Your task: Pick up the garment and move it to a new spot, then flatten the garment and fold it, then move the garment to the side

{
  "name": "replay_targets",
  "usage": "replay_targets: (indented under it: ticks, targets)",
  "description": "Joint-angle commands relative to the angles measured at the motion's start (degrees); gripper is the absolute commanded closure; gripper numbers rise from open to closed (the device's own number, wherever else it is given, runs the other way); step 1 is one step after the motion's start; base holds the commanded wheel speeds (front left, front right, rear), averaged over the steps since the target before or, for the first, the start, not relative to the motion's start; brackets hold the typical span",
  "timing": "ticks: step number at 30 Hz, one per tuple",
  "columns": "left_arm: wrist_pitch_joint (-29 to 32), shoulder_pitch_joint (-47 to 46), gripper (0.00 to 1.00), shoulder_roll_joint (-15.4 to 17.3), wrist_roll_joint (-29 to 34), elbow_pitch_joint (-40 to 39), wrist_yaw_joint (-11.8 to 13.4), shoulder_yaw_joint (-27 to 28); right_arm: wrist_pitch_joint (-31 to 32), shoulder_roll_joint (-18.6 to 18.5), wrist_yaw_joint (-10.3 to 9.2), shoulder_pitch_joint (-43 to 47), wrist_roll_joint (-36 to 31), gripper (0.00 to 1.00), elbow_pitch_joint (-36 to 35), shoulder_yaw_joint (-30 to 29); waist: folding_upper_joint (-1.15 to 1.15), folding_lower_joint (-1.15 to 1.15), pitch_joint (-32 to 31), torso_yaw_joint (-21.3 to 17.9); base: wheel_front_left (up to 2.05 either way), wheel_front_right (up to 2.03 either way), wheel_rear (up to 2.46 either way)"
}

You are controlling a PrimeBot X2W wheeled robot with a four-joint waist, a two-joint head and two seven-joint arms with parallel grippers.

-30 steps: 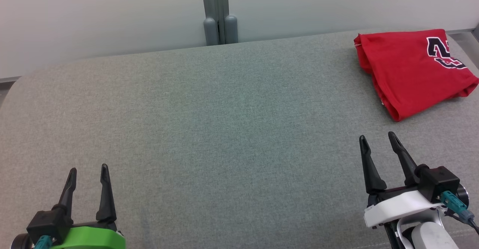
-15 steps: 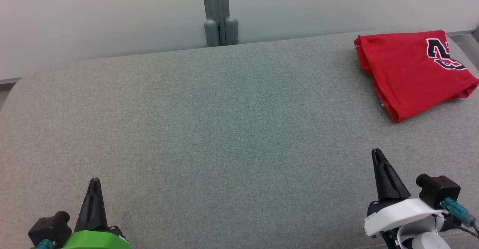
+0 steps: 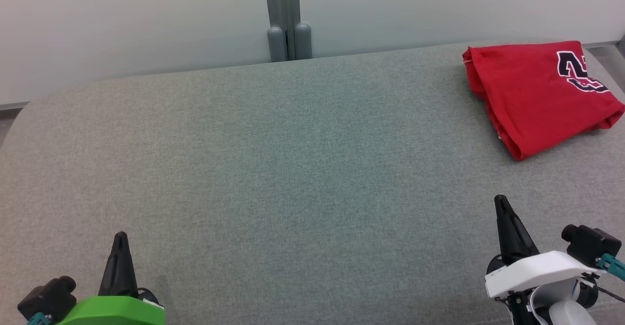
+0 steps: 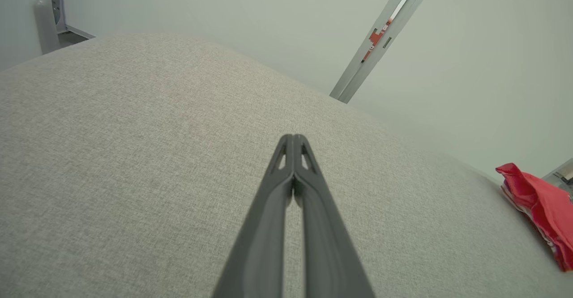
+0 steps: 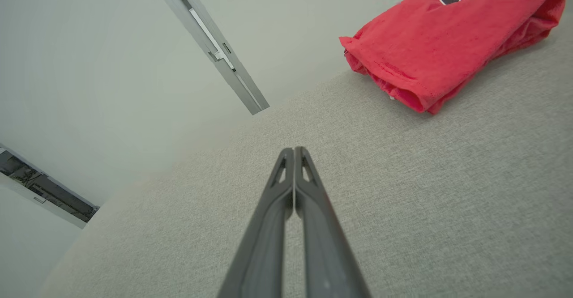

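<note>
Left gripper [image 3: 120, 237] hovers at the tabletop's [image 3: 312, 159] near left corner and right gripper [image 3: 501, 201] at the near right. Each points toward the far edge with its 2 fingers pressed together, holding nothing. The red garment [image 3: 537, 95], folded with dark lettering uppermost, lies at the far right corner, apart from both.
</note>
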Motion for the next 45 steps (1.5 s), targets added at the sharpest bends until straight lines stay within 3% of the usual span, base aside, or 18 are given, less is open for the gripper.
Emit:
replay_targets:
  ticks: [1, 45]
  targets:
    - [0.46, -1.91, 1.00, 0.31, -2.39, -0.77, -0.03, 0.33, 0.52, -0.13, 0.00, -1.67, 2.47, 1.00, -0.52, -0.48, 0.00, 0.00, -0.02, 0.01, 0.00, 0.00, 0.00]
    - [8.98, -5.21, 1.00, -0.17, -34.23, -0.29, -0.10, 0.75, 8.63, 1.31, 0.01, -3.79, 33.91, 1.00, 1.33, -4.53, 0.00, 0.00, -0.50, 0.38, 0.00, 0.00, 0.00]
